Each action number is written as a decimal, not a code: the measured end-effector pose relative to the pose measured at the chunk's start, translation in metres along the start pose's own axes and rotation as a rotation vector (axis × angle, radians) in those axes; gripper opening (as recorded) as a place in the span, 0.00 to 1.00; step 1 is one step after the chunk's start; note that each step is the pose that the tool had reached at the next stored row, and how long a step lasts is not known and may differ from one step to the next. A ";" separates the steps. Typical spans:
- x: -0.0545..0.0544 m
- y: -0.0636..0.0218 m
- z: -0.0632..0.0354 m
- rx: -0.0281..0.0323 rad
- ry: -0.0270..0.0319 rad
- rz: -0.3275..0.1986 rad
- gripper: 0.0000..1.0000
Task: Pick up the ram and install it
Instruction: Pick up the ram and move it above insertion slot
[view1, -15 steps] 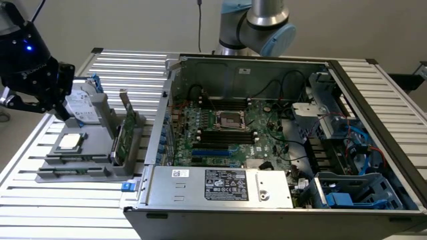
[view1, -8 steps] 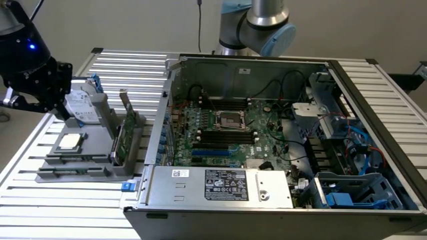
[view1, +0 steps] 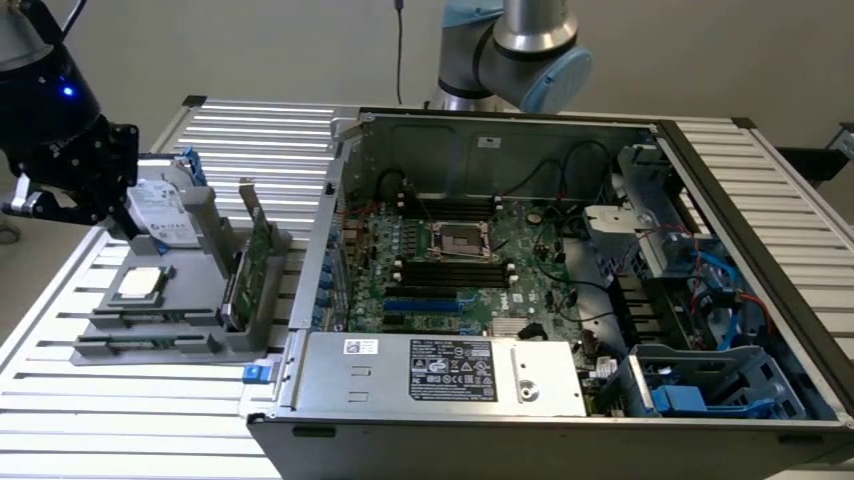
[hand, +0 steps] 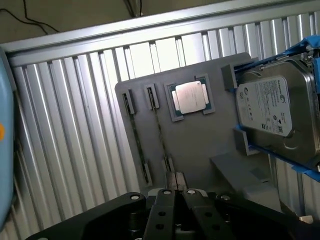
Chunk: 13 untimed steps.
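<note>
The wrist view shows the gripper (hand: 175, 200) pinched shut and empty over the holder (hand: 200, 145), near one end of the ram (hand: 160, 132). The ram stands on edge in a holder slot, beside a second stick (hand: 136, 135), a CPU (hand: 190, 97) and a hard drive (hand: 267, 107). The exterior view adds a green card (view1: 256, 265) upright in the holder, and beside the holder an open case (view1: 441, 150) with a motherboard (view1: 534, 280) inside.

The end effector (hand: 176, 196), fingers together, is near one end of the ram (hand: 160, 131), which stands in the gray holder (hand: 200, 145).
</note>
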<state>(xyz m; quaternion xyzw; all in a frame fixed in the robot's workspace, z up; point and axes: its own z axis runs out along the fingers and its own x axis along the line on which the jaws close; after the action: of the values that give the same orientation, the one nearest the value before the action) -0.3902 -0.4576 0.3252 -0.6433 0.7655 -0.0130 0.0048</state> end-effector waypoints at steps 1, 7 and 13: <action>0.000 0.0001 0.0000 -0.0051 0.0007 -0.007 0.11; 0.000 0.0006 -0.0002 -0.0213 0.0036 -0.071 0.11; 0.000 0.0006 0.0000 -0.0205 0.0048 -0.178 0.11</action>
<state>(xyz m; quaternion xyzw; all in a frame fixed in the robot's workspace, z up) -0.3908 -0.4576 0.3252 -0.7089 0.7052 -0.0070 -0.0048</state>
